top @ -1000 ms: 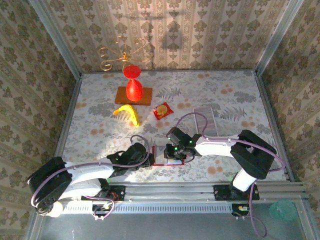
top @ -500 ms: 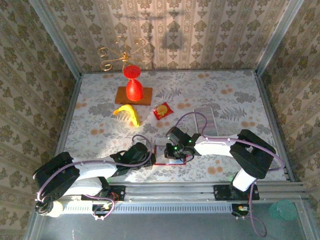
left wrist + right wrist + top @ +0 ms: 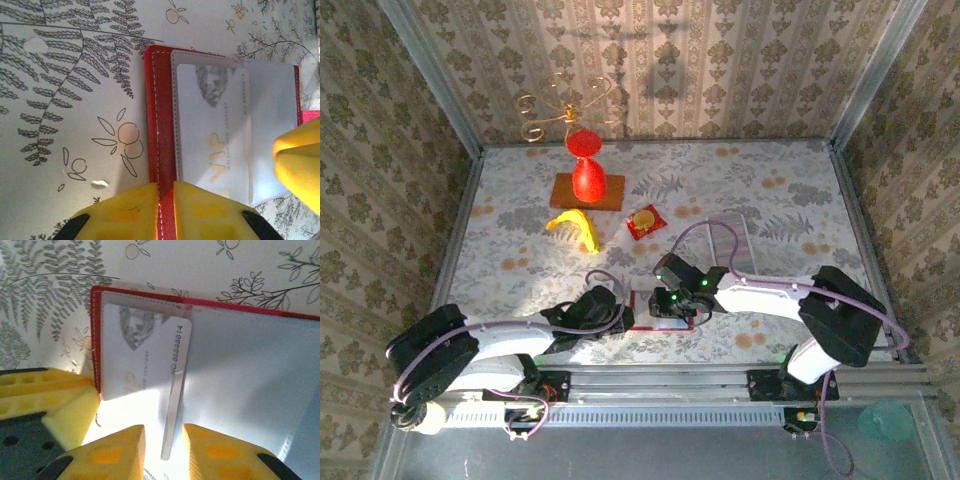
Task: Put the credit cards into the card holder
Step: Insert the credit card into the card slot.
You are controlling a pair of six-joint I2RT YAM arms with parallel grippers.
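The dark-red card holder (image 3: 653, 311) lies open near the table's front edge, pale inside up. My left gripper (image 3: 166, 189) is shut on its red stitched edge (image 3: 160, 110). A whitish credit card (image 3: 140, 360) printed "VIP" sits in the holder's left pocket (image 3: 250, 365), one edge lifted. That raised edge stands between the fingers of my right gripper (image 3: 164, 435), which is open, with a gap on both sides. From above, the right gripper (image 3: 670, 300) hovers over the holder and the left gripper (image 3: 612, 312) is at its left side. A clear whitish-grey tray lies further back.
A red sachet with a yellow circle (image 3: 645, 221), a banana (image 3: 575, 228) and a red vase (image 3: 585, 178) on a brown board stand at the back left. A gold wire ornament (image 3: 565, 108) is by the rear wall. Patterned walls close in three sides.
The right gripper's jaws have parted from the card, which stays in the pocket. The left gripper keeps its hold on the holder's edge; its arm has shifted slightly.
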